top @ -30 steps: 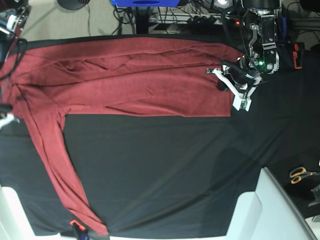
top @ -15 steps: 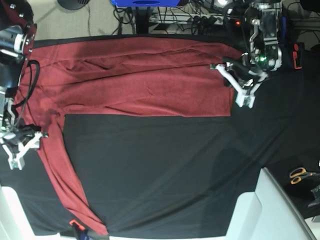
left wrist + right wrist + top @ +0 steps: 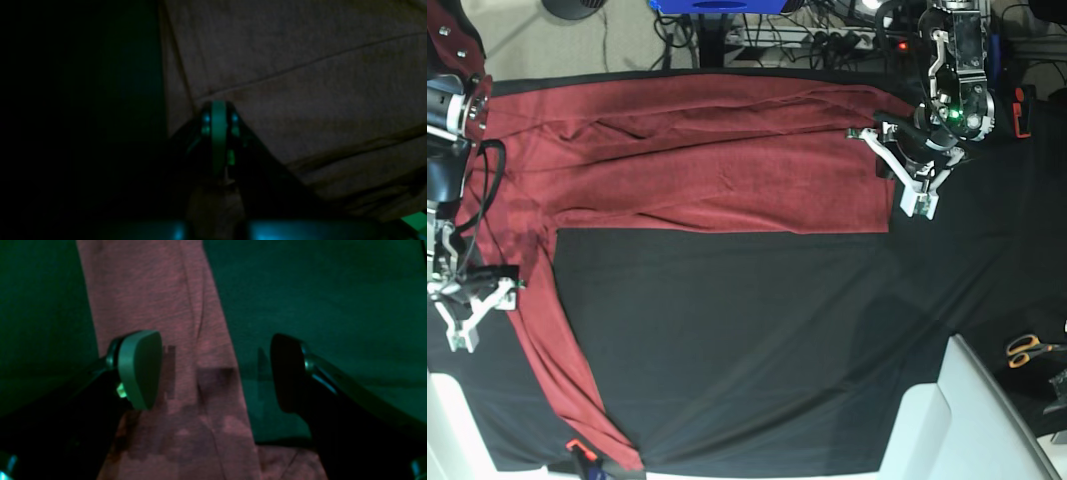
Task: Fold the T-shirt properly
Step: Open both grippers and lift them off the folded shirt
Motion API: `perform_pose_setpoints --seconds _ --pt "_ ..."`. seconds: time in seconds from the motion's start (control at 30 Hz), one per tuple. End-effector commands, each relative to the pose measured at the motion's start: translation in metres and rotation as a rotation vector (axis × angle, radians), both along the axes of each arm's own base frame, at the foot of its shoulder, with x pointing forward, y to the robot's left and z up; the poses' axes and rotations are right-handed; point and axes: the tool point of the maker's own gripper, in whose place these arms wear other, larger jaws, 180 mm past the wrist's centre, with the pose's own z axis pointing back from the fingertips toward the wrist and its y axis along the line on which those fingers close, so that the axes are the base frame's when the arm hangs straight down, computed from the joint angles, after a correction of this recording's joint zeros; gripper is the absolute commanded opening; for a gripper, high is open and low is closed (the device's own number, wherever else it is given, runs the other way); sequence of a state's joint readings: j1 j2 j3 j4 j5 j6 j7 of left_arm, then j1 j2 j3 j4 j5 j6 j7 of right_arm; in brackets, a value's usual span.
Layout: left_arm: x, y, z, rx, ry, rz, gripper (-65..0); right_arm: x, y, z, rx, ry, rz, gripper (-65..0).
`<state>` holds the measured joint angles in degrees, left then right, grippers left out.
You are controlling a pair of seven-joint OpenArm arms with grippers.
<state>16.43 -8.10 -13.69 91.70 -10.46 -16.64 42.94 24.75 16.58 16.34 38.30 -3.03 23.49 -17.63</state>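
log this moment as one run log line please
T-shirt: spread on black cloth | right tool: open over sleeve | left tool: shut at shirt edge

One T-shirt (image 3: pixel 717 160), maroon, lies on one black cloth surface (image 3: pixel 757 340). Two robot arms are present, each carrying one gripper: the left gripper (image 3: pixel 919 205) and the right gripper (image 3: pixel 465 338). One pair of scissors (image 3: pixel 1030 349) with yellow handles lies beside the cloth's edge.
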Motion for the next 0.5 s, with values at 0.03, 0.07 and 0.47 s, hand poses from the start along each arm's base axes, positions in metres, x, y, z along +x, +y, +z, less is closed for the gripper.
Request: perform_pose_setpoints --seconds 0.03,0.07,0.47 --pt "0.012 0.001 0.022 0.014 -0.077 -0.014 -65.0 0.017 -0.004 0.009 0.023 -0.064 -0.015 -17.3" --pt "0.014 0.000 0.030 0.019 -0.098 -0.021 -65.0 0.014 -0.001 -0.001 0.051 -0.057 -0.025 -17.3" --pt "0.010 -0.008 0.081 0.060 -0.224 -0.062 -65.0 0.004 -0.008 -0.021 0.110 -0.070 -0.078 -31.5"
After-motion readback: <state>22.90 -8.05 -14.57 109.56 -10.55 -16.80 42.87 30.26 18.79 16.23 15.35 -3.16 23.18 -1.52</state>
